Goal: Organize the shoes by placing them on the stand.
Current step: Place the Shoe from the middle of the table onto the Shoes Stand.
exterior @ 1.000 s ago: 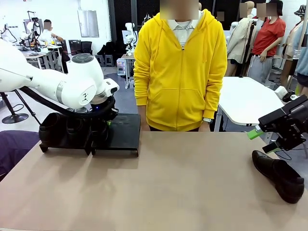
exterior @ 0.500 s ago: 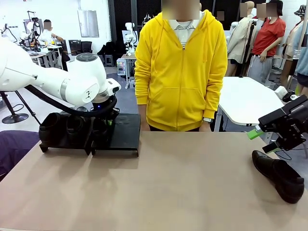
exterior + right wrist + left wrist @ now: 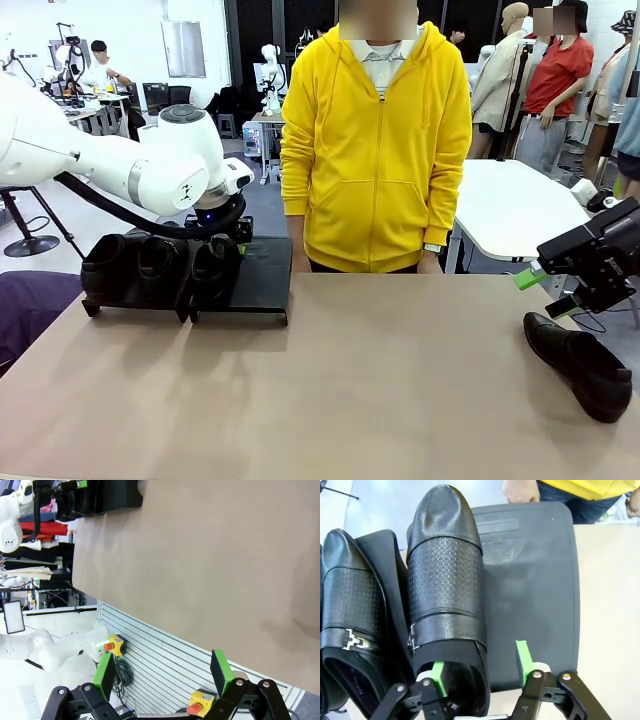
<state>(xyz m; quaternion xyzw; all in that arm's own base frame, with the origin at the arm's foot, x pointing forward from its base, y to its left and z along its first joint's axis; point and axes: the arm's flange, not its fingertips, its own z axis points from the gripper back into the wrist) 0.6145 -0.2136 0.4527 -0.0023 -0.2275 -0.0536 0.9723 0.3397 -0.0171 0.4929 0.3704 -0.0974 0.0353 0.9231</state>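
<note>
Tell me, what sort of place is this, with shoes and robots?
Probably a robotics lab or workshop. A white robot arm works over a black shoe stand on a plain table, and behind the person in yellow stand more tables, chairs and another white robot.

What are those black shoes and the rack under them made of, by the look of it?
The shoes look like black leather: a smooth, glossy toe and a stamped, dotted grain across the vamp, though it may be imitation. The rack looks like matte black plastic, with a fine pebbled surface and soft rounded corners.
</note>
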